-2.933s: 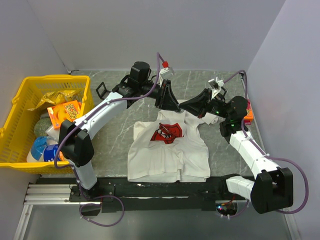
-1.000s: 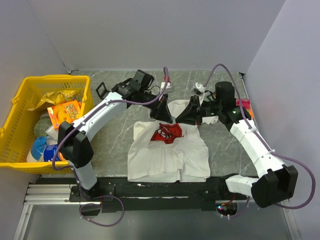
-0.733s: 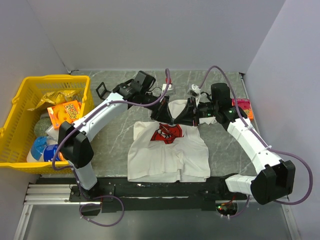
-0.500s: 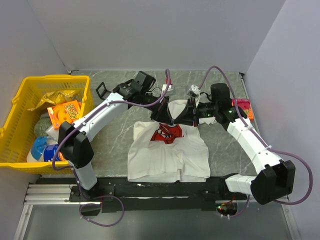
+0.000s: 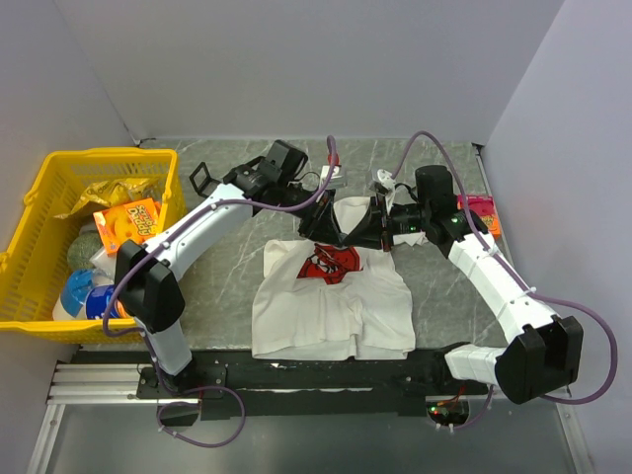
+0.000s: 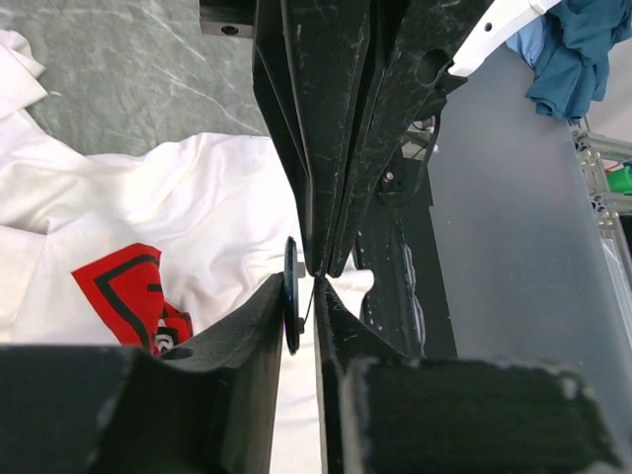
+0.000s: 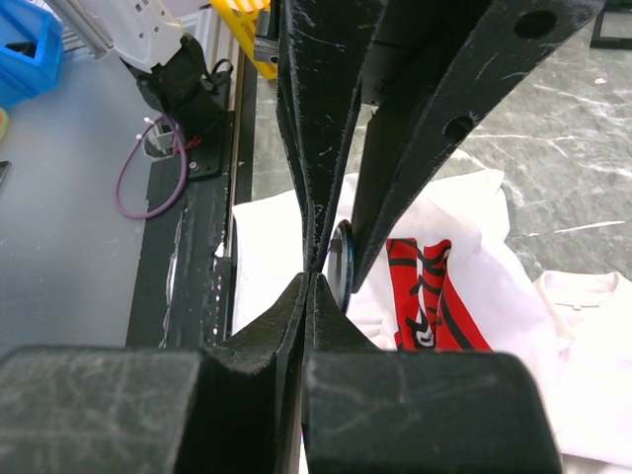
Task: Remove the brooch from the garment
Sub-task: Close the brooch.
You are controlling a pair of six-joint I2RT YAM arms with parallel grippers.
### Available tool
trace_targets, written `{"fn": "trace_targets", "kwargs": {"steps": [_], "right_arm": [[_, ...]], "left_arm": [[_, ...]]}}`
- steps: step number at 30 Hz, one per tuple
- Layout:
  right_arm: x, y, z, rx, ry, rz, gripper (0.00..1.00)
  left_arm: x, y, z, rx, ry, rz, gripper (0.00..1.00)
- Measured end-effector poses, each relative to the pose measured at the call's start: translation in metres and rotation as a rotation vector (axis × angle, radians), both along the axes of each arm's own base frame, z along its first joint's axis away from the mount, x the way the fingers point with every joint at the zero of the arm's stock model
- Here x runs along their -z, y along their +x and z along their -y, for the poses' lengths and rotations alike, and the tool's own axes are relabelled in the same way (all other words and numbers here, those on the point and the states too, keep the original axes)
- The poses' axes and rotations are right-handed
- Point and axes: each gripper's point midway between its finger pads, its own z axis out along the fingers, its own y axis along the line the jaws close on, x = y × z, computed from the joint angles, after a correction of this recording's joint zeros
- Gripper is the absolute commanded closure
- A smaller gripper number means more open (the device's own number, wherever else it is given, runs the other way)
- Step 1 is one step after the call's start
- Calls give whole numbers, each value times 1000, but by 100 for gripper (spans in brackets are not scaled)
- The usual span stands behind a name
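Brooch (image 6: 290, 296) is held edge-on over the garment's (image 5: 331, 306) chest, mid-desk (image 5: 232, 262), between narrowly parted left claw (image 6: 299, 286) fingers. Right claw (image 7: 308, 281) is pinched shut just beside it, tip-to-tip; what it grips cannot be told.

The T-shirt (image 5: 331, 306) is white with a red square print bearing white lettering, and the brooch (image 6: 290, 308) is a dark, near-black disc. The surface (image 5: 227, 262) is grey-green marble with pale veins, while the left pincer (image 6: 301, 288) and right pincer (image 7: 308, 281) are scuffed black. At 9 o'clock a yellow basket (image 5: 59, 163) holds an orange packet (image 5: 126, 222); both arms are white with black joints and purple cables.
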Motion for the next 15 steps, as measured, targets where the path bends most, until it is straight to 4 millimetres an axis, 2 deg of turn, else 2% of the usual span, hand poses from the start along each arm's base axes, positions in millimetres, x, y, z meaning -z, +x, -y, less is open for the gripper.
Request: {"fn": "trace_targets", "kwargs": {"steps": [9,15], "right_arm": [[0,2,-1,7,7,-3,100],[0,4,0,22,16,-27,86]], "left_arm": [[-1,1,0,-8,-6,2,78],[0,0,0,-8,-7,3,83]]}}
